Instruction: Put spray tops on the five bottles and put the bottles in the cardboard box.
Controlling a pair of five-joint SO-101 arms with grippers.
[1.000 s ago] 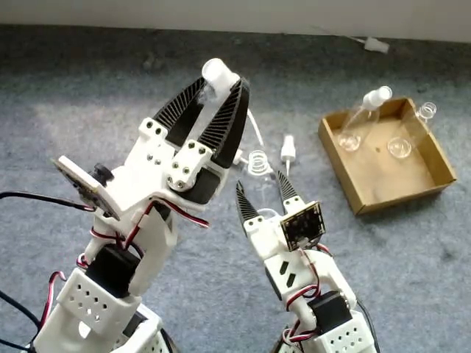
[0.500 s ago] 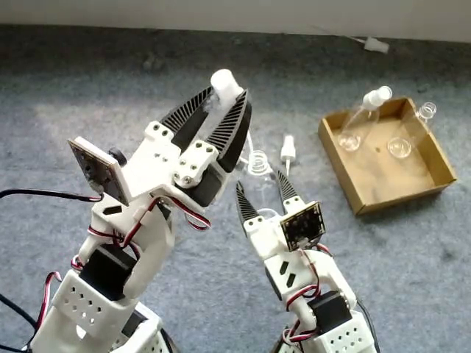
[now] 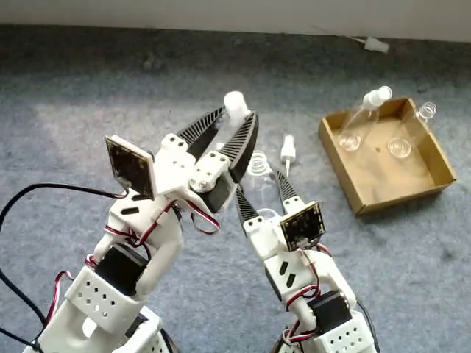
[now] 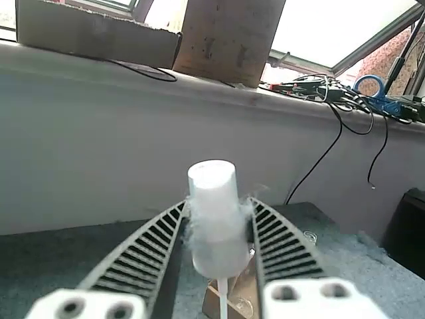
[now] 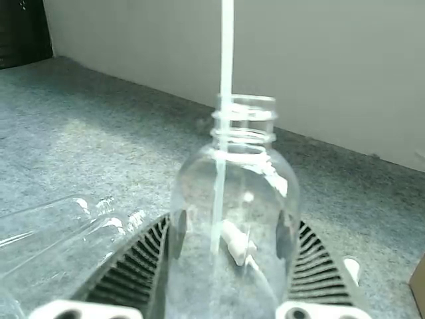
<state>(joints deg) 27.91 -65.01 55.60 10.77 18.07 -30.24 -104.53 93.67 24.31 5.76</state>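
My left gripper (image 3: pixel 237 116) is shut on a white spray top (image 3: pixel 235 105), held in the air with its cap up (image 4: pixel 214 222). Its thin tube (image 5: pixel 226 60) hangs down at the neck of a clear bottle (image 5: pixel 232 212); I cannot tell whether the tube is inside. That bottle (image 3: pixel 258 165) stands upright between the fingers of my right gripper (image 3: pixel 260 182), which is shut on it. A second spray top (image 3: pixel 288 151) lies on the carpet just right of the bottle. The cardboard box (image 3: pixel 383 175) at the right holds a capped bottle (image 3: pixel 362 114) and an uncapped one (image 3: pixel 409 136).
Another clear bottle (image 5: pixel 56 229) lies on its side on the grey carpet beside the held one. A small white piece (image 3: pixel 376 45) lies at the far edge near the wall. Open carpet stretches to the far left and in front of the box.
My left arm has moved down with the spray top, bringing it closer to the bottle. The right arm and its bottle have stayed where they were.
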